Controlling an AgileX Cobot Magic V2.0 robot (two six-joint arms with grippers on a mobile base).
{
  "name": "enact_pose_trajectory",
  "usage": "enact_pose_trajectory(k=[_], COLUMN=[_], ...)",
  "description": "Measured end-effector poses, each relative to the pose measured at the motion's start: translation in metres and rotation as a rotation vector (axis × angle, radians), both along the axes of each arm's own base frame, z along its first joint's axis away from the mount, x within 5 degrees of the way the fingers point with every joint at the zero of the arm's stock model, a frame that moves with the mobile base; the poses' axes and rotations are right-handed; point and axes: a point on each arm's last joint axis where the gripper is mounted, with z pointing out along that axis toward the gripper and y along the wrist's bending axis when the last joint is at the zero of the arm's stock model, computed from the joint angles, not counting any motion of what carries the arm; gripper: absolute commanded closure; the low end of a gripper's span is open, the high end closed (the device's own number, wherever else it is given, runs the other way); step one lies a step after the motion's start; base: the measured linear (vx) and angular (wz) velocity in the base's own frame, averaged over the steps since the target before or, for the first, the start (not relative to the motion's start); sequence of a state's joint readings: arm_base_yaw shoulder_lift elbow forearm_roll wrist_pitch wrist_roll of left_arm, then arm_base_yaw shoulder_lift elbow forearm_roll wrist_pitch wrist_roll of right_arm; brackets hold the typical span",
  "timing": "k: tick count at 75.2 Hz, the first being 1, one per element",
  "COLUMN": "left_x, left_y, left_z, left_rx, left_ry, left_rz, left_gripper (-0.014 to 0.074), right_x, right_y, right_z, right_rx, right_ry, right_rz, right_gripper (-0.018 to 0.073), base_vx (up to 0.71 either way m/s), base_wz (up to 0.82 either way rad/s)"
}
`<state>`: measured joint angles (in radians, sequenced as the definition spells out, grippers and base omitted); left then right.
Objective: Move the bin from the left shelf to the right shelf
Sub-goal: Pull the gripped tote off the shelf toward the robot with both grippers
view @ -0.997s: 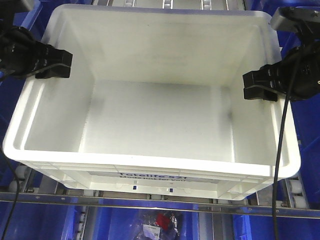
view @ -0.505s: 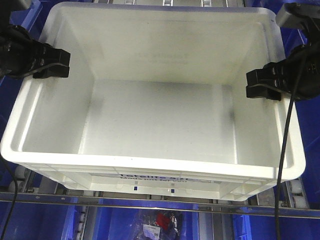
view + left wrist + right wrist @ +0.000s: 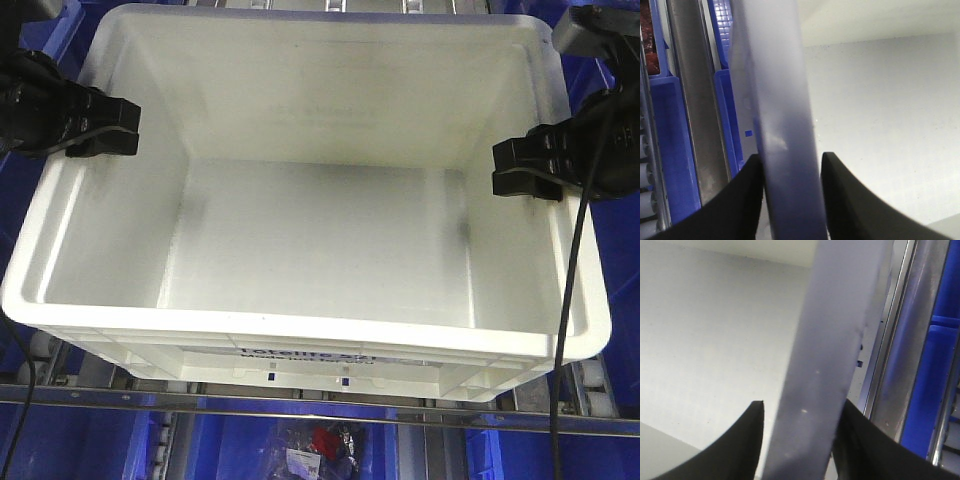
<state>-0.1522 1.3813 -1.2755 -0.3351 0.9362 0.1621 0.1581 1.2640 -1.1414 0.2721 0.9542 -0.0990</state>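
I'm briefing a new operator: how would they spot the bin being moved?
Just above the metal roller shelf, among blue plastic bins, is held one large white rectangular plastic tote. It is the only white one, empty, its side walls clamped by the left gripper and right gripper.

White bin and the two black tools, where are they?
bin (image 3: 320,250): front view, bare inside floor.
left tool (image 3: 115,128): front view, between its fingertips at the bin's rim.
right tool (image 3: 515,170): front view, between its fingertips at the rim.

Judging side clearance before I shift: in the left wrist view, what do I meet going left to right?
Blue bin → metal shelf rail → second blue bin → outer black finger → gripped wall of the white bin → inner black finger → bin interior.
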Motion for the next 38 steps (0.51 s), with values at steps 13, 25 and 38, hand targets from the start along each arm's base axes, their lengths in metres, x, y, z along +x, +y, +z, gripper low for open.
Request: enact_pose_trajectory(k=[13, 25, 38], left_x=[0.0, 0.0, 0.0], left_y=[0.0, 0.0, 0.0], left_z=[0.0, 0.0, 0.0], left_rx=[0.0, 0.0, 0.0], left_ry=[0.0, 0.0, 0.0], left_rz=[0.0, 0.0, 0.0], left_gripper=[0.0594, 0.0594, 0.0594], right_x=[0.0, 0.0, 0.0], right_y=[0.0, 0.0, 0.0], right_z=[0.0, 0.0, 0.0], right_rx=[0.0, 0.0, 0.0], right_ry=[0.0, 0.0, 0.0], right_rz=[0.0, 0.0, 0.0], right_gripper=[0.0564, 0.0564, 0.0564], base_vx=[0.0, 0.0, 0.0], base_wz=[0.0, 0.0, 0.0])
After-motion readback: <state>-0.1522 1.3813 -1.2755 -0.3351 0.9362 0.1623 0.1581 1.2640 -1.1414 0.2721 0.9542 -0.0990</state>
